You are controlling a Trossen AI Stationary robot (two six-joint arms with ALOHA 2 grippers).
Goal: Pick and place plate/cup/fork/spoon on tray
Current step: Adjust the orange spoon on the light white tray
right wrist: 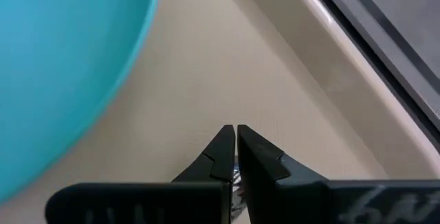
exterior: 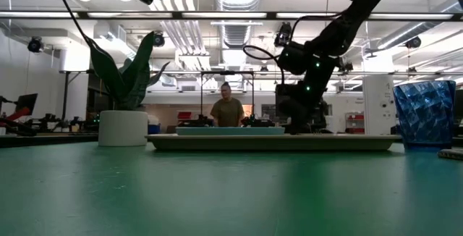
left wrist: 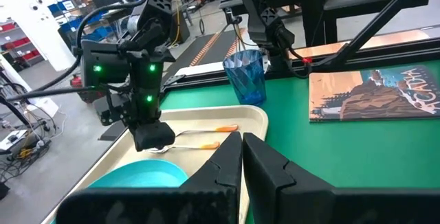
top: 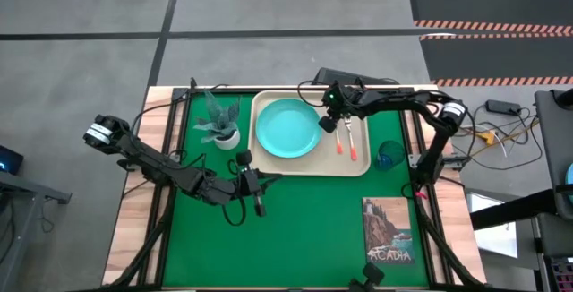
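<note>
The beige tray [top: 358, 167] lies at the far middle of the green mat. The turquoise plate [top: 286, 128] rests flat on it. Two orange-handled utensils [top: 340, 140] [top: 353, 147] lie on the tray to the right of the plate; I cannot tell which is the fork and which the spoon. The blue cup [top: 389, 155] stands on the mat beside the tray's right rim. My right gripper [top: 328, 123] is low over the tray between the plate and the utensils, shut. My left gripper [top: 257, 190] is shut and empty over the mat by the tray's near left corner. My right gripper comes from above, pointing down at the tray floor. A silver bit [right wrist: 237, 177] shows between its shut fingers, and the silver end [left wrist: 168, 148] of the nearer utensil lies right at its fingertips. That utensil lies flat on the tray with its handle [left wrist: 208, 144] free.
A white-potted plant [top: 219, 124] stands left of the tray. A picture book [top: 387, 231] lies at the near right. Cables and a dark box [top: 336, 77] lie behind the tray. A person [exterior: 228, 111] stands far off in the room.
</note>
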